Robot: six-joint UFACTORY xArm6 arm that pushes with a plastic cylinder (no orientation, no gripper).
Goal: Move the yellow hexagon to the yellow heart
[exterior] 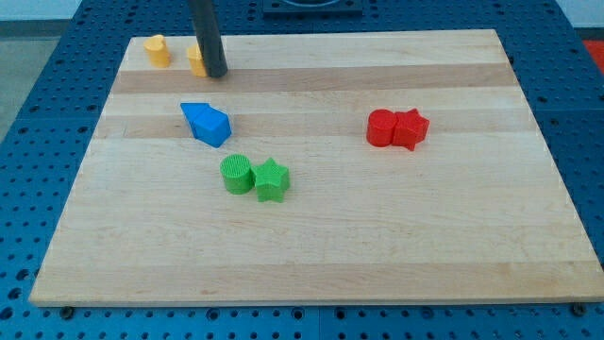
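Note:
Two yellow blocks sit near the board's top left. One yellow block stands alone at the far left; its shape is hard to make out. The other yellow block is half hidden behind my rod. My tip is down at the board right against that second block's right side. The two yellow blocks are a short gap apart.
Two blue blocks lie together below my tip. A green cylinder touches a green star at the centre left. A red cylinder touches a red star at the right. The wooden board lies on a blue pegboard.

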